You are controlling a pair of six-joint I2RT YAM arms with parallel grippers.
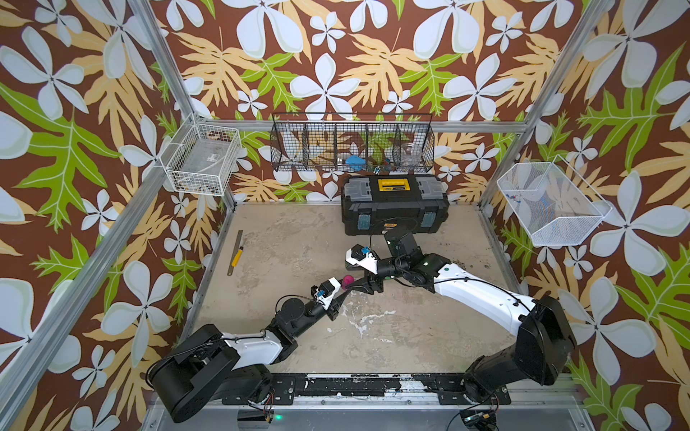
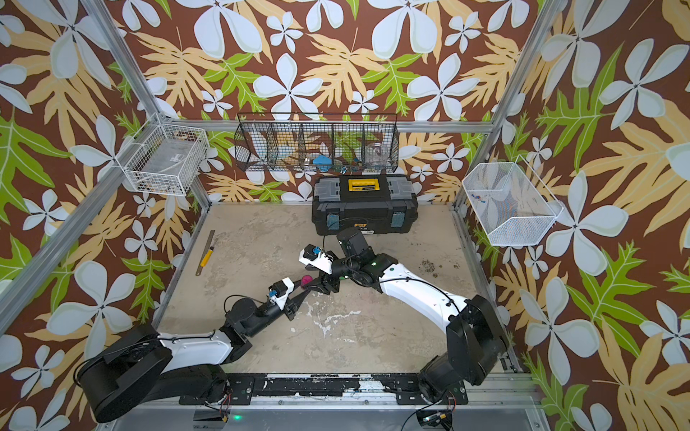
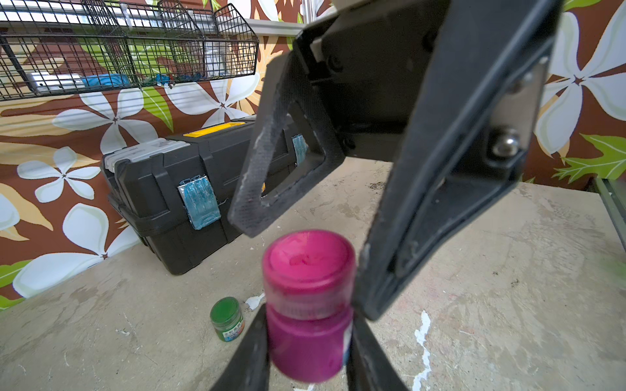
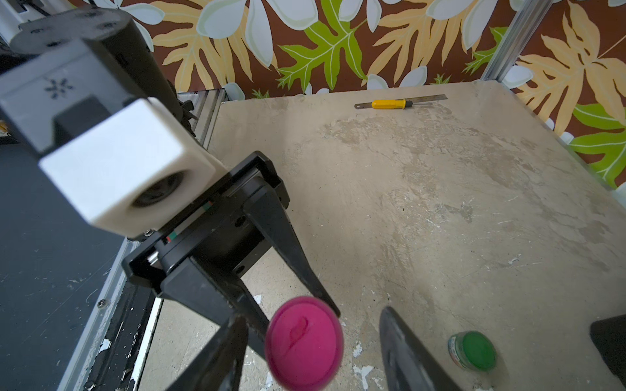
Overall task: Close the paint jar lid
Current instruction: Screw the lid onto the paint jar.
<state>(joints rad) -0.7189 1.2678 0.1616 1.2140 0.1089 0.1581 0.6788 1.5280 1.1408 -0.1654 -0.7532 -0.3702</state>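
Left jaws hold pink paint jar (image 3: 306, 348) tight. Right jaws half wide around lid (image 4: 304, 342), not pinching. Center lid, squeeze gently, twist slowly, keep jar straight.

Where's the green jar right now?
Both wrist views show the green jar standing on the table, well below the pink jar held by the left gripper, on its toolbox side.
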